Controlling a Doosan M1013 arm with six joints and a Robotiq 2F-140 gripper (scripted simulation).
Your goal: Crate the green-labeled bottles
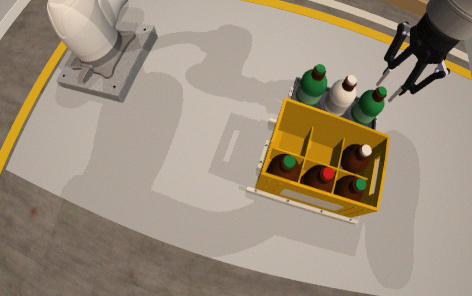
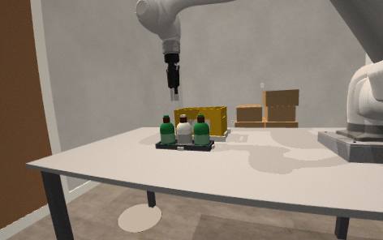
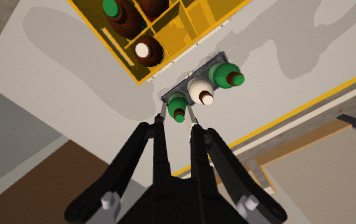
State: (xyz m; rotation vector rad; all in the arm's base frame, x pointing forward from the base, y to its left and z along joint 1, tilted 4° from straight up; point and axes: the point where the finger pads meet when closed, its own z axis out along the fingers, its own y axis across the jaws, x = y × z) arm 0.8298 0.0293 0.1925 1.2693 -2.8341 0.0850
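Two green-labelled bottles [image 1: 312,85] [image 1: 370,105] and a white-labelled bottle [image 1: 342,94] stand upright on the dark tray [image 2: 184,146] behind the yellow crate [image 1: 322,157]. The crate holds several brown bottles, capped green [image 1: 285,166], red [image 1: 320,177], green [image 1: 351,187] and white [image 1: 357,156]. Its two cells at the back left [image 1: 290,135] and back middle [image 1: 324,145] are empty. My gripper [image 1: 390,87] hangs high above the tray's right end, fingers pointing down, with a narrow gap and nothing between them. In the wrist view the gripper [image 3: 176,119] frames the near green-labelled bottle [image 3: 177,106] far below.
The robot base [image 1: 107,55] stands bolted at the table's far left. A yellow line [image 1: 320,20] runs along the floor beyond the table. Cardboard boxes [image 2: 269,107] are stacked by the back wall. The table's edge lies some way behind the tray.
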